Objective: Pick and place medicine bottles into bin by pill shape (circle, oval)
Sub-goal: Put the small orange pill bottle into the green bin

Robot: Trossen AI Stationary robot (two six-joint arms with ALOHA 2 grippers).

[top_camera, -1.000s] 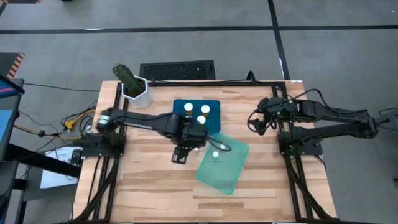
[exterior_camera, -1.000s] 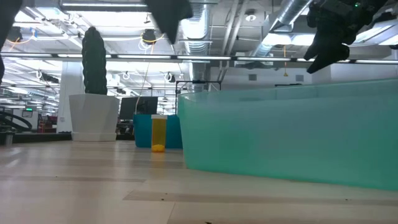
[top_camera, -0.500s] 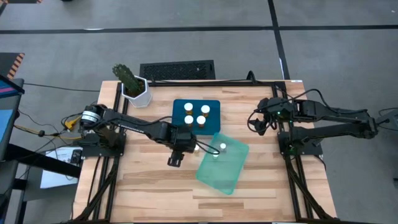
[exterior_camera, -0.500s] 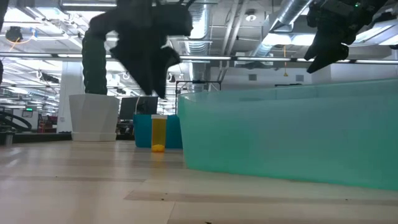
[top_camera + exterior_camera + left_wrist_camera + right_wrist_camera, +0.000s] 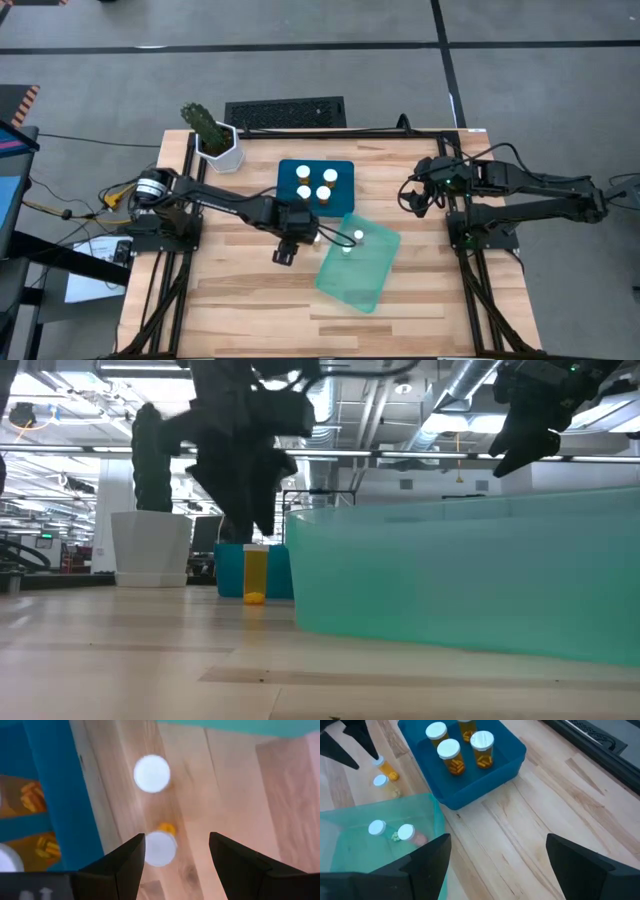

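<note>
Medicine bottles in blue bin: four amber-bodied bottles (image 5: pixel 449 755) with white caps stand upright inside the blue bin (image 5: pixel 343 170), grouped together.
Medicine bottles in green bin: two pale bottles (image 5: pixel 406 833) with white caps sit side by side inside the translucent green bin (image 5: pixel 365 280), near its corner closest to the blue bin.
Medicine bottles on the surface: two stand on the wooden surface (image 5: pixel 230 300) in the gap beside the two bins; one is an amber bottle (image 5: pixel 160 847) with yellow pills showing under its cap, the other a white-capped bottle (image 5: pixel 151 773) just beyond it, apart from the first.
Left gripper: the left gripper (image 5: pixel 176 857) hovers above the amber bottle on the surface, its fingers (image 5: pixel 235 857) parted and holding nothing; the bottle's cap shows beside the inner edge of one finger.
Right gripper: the right gripper (image 5: pixel 495 862) waits at the right side of the surface, raised above it, fingers spread wide and empty, well apart from both bins.
Bins: the green bin lies at an angle, one corner close against the blue bin.
Plant pot: a white pot with a cactus (image 5: pixel 212 135) stands at the far left corner of the surface.
</note>
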